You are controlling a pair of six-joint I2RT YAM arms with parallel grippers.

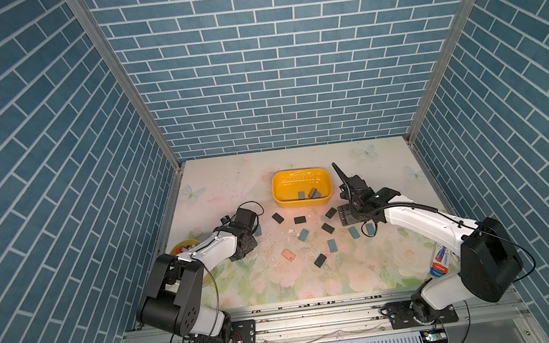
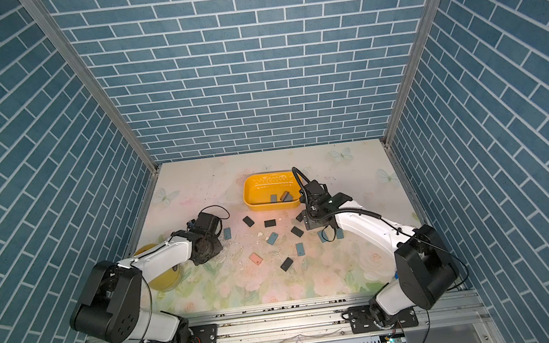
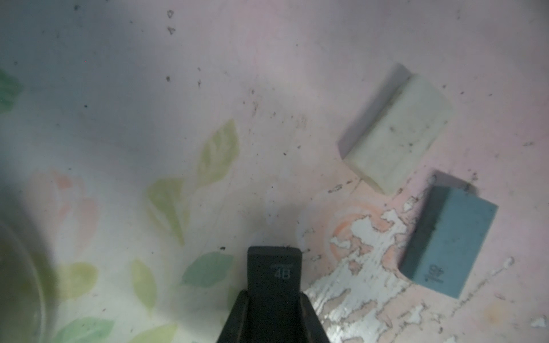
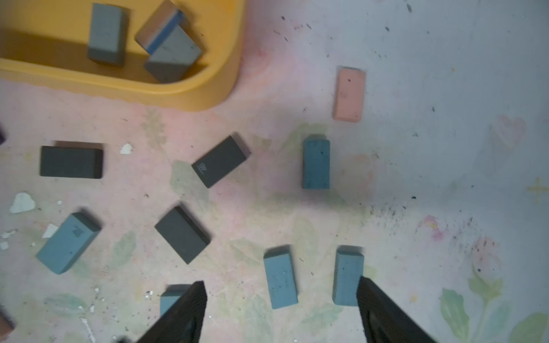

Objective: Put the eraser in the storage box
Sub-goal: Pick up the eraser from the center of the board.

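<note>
Left gripper (image 3: 274, 297) is pinching a dark eraser (image 3: 274, 267) stamped "4B", well apart from the storage box (image 1: 303, 205).
Right gripper (image 4: 281, 283) is hanging spread over blue erasers (image 4: 347, 276); a lone blue eraser (image 3: 448, 246) is also showing "4B".

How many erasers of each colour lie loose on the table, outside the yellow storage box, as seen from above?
black erasers: 5
blue erasers: 5
pink erasers: 1
Total: 11
</note>
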